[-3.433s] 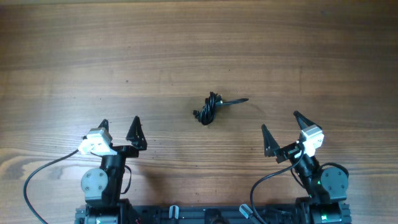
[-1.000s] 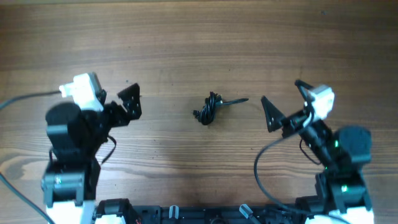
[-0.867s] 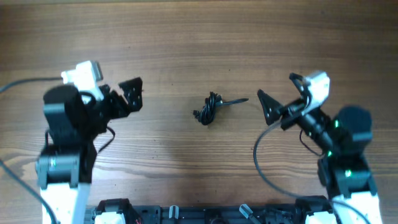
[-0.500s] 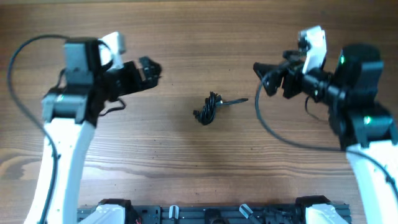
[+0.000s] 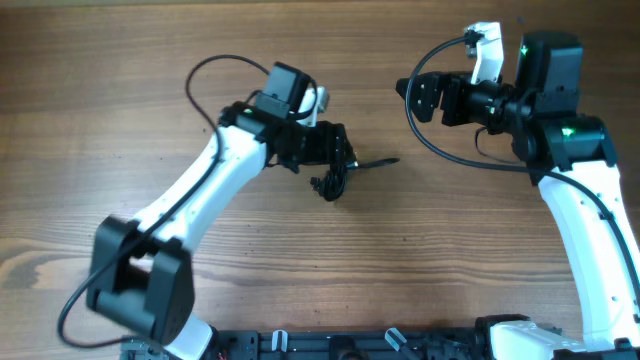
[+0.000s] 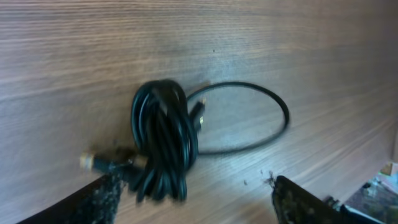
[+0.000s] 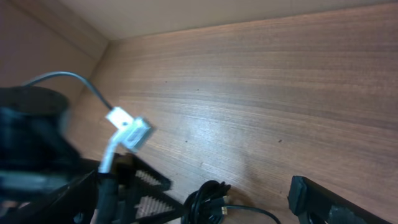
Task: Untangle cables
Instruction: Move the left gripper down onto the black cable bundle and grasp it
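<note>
Cables (image 6: 160,146) bundled on wooden table (image 5: 120,70), left pincer (image 6: 196,182) apart astride them, right pincer (image 5: 408,97) apart, seemingly well off.

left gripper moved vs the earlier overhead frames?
Yes. The left gripper has travelled right and up in the overhead view to the cables, which have stayed put; it now hangs open over them.

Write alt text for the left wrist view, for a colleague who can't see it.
A tight bundle of black cables lies on the wooden table, one loose loop trailing right and a gold-tipped plug poking out left. The left gripper is open, its fingertips in the bottom corners either side of the bundle.
</note>
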Tool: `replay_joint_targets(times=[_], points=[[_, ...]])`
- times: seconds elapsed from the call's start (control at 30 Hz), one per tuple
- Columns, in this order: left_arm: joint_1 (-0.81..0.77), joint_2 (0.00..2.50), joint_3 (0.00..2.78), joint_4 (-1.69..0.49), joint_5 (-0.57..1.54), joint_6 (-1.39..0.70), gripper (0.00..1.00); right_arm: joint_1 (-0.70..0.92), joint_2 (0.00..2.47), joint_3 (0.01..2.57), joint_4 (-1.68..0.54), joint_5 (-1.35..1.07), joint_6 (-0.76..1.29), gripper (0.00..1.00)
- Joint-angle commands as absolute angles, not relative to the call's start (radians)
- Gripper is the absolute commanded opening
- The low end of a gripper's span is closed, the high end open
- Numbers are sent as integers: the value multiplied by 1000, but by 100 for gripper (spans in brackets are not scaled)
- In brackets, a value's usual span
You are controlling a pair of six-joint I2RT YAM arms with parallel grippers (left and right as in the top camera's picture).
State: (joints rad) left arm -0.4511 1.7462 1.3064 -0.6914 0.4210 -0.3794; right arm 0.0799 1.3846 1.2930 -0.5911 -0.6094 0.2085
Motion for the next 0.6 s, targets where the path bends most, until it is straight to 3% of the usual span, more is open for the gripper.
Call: replay_joint_targets(times=[0.0, 0.33, 0.57], points=[[-452, 1801, 1316, -619, 425, -435, 75, 79, 1397, 1312, -589, -623, 236, 100], [-459, 1872, 1315, -584, 422, -435, 68, 79, 1404, 1312, -589, -595, 236, 99], [-482, 1882, 1315, -583, 421, -434, 55, 79, 1404, 1312, -591, -592, 236, 100]])
